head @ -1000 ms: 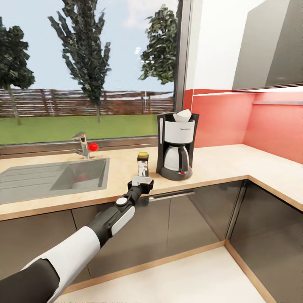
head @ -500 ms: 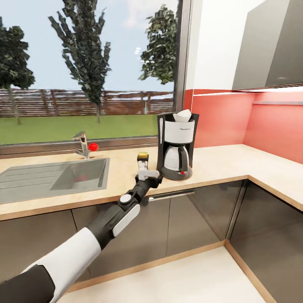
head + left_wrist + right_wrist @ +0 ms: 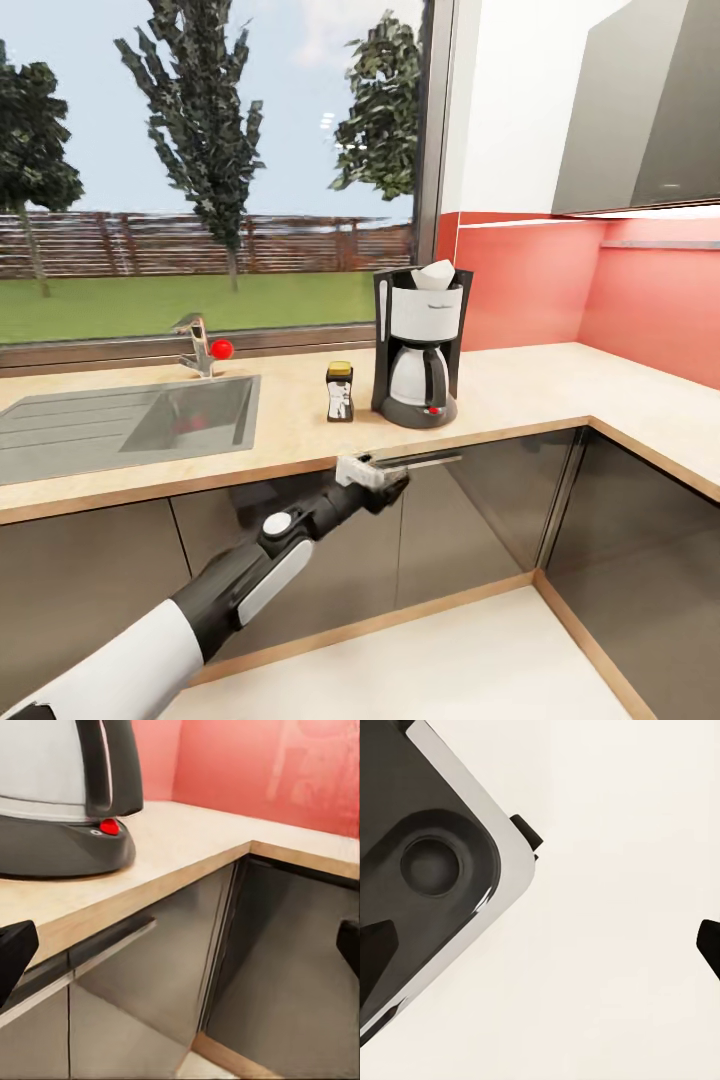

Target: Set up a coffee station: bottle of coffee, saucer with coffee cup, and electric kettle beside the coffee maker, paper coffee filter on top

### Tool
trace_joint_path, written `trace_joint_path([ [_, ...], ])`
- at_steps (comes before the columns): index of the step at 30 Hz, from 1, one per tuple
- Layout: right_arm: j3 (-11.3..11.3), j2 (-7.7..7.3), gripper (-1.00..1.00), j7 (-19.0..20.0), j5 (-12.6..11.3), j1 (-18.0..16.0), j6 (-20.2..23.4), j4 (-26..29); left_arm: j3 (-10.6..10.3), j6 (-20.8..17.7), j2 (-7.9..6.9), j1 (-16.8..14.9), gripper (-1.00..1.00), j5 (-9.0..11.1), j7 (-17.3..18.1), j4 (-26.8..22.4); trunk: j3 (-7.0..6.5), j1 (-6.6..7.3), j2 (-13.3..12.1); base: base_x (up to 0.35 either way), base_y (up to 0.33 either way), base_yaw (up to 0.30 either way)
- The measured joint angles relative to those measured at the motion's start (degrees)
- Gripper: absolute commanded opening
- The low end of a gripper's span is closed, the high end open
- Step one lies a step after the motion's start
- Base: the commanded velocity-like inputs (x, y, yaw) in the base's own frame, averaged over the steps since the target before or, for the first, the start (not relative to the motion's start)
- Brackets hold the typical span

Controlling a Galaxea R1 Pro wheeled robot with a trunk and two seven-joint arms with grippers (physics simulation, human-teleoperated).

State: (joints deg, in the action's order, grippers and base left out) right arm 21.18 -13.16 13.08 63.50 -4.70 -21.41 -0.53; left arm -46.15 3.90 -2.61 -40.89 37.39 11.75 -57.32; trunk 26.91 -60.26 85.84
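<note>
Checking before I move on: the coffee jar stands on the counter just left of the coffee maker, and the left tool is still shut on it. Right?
Not quite. The coffee jar does stand on the counter just left of the coffee maker, but the head view shows the left tool open, apart from the jar, below the counter edge.

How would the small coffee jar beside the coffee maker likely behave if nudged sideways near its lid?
The coffee jar stands upright, taller than it is wide, so a high nudge would probably tip it. Its sides look smooth, so it might slide on the wooden counter. Tipping right, it could knock the coffee maker.
</note>
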Motion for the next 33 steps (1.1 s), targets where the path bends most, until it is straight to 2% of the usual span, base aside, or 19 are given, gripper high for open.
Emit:
trace_joint_path([
  [1,-0.01,0.00,1.00,0.00,-0.01,0.00,0.00,0.01,-0.01,0.00,-0.38,0.33,1.00,0.02,1.66,-0.13,0.00,0.00,0.00,0.000,0.000,0.000],
  [3,0.01,0.00,1.00,0.00,-0.01,0.00,0.00,0.01,-0.02,-0.02,-1.72,1.98,1.00,0.09,8.41,-0.38,0.00,0.00,0.00,0.000,0.000,0.000],
  [7,0.04,0.00,1.00,0.00,0.02,0.00,-0.06,0.02,-0.02,-0.09,-3.25,4.22,1.00,0.16,15.03,-0.11,0.00,0.00,0.00,0.000,0.000,0.000],
  [8,0.05,0.00,1.00,0.00,0.02,0.00,-0.07,0.03,-0.01,-0.11,-3.63,5.79,1.00,0.14,16.40,0.01,0.01,0.00,0.00,0.000,0.000,0.000],
  [11,0.10,-0.04,1.00,-0.01,-0.01,0.00,-0.08,0.04,0.03,-0.08,-4.21,9.02,1.00,0.17,17.70,0.28,0.00,0.00,0.00,0.000,0.000,0.000],
  [12,0.28,-0.12,1.00,0.00,-0.15,-0.01,-0.08,0.05,0.08,-0.01,-5.01,12.76,1.00,0.29,18.49,1.47,0.00,0.00,0.00,0.000,0.000,0.000],
  [13,0.30,-0.13,1.00,-0.01,-0.18,0.00,-0.09,0.05,0.05,0.04,-5.15,15.50,1.00,0.14,18.64,2.14,0.01,0.00,0.00,0.000,0.000,0.000],
  [15,0.39,-0.15,1.00,-0.01,-0.29,0.00,-0.09,0.05,0.04,0.61,-5.42,19.24,1.00,0.17,18.93,5.19,0.01,0.00,0.00,0.000,0.000,0.000],
  [19,0.47,-0.11,1.00,-0.05,-0.45,0.00,-0.06,0.08,0.08,1.72,-5.52,22.90,1.00,0.22,19.05,8.29,0.01,0.00,0.00,0.000,0.000,0.000],
  [21,0.56,-0.03,1.00,-0.21,-0.59,-0.14,-0.06,0.25,0.28,2.39,-5.67,28.35,1.00,0.14,19.15,11.77,0.01,0.00,0.00,0.000,0.000,0.000],
  [23,0.59,0.20,1.00,-0.38,-0.63,-0.23,-0.09,0.94,0.68,2.53,-5.78,29.98,1.00,0.19,19.17,14.49,0.01,0.00,0.00,0.000,0.000,0.000],
  [24,0.62,0.73,1.00,-0.44,-0.66,-0.27,-0.07,2.24,2.08,2.67,-5.87,31.29,1.00,0.19,19.21,18.14,0.01,0.00,0.00,0.000,0.000,0.000],
  [27,0.58,1.17,1.00,-0.47,-0.66,-0.28,-0.08,3.82,5.58,3.07,-5.66,32.50,1.00,0.27,19.76,23.34,0.00,0.00,0.00,0.000,0.000,0.000],
  [28,0.61,1.35,1.00,-0.49,-0.79,-0.29,-0.10,4.54,9.12,3.23,-5.64,34.49,1.00,0.25,22.72,26.58,0.01,0.00,0.00,0.000,0.000,0.000],
  [29,0.60,1.38,1.00,-0.51,-0.95,-0.29,-0.19,4.68,10.40,3.28,-5.62,34.96,1.00,0.28,23.84,27.90,0.00,0.00,0.00,0.000,0.000,0.000],
  [30,0.63,1.41,1.00,-0.54,-1.77,-0.29,-0.53,4.84,13.05,3.32,-5.59,35.57,1.00,0.27,25.90,30.12,0.00,0.00,0.00,0.000,0.000,0.000],
  [31,0.64,1.40,1.00,-0.55,-2.48,-0.29,-0.69,4.90,14.50,3.35,-5.57,35.78,1.00,0.29,26.89,31.31,0.00,0.00,0.00,0.000,0.000,0.000],
  [32,0.65,1.40,1.00,-0.55,-4.87,-0.29,-0.95,4.99,17.83,3.32,-5.55,36.09,1.00,0.28,28.39,33.17,0.00,0.00,0.00,0.000,0.000,0.000],
  [33,0.64,1.36,1.00,-0.52,-8.41,-0.29,-1.22,5.07,21.81,3.28,-5.46,36.35,1.00,0.25,29.76,34.99,0.00,0.00,0.00,0.000,0.000,0.000],
])
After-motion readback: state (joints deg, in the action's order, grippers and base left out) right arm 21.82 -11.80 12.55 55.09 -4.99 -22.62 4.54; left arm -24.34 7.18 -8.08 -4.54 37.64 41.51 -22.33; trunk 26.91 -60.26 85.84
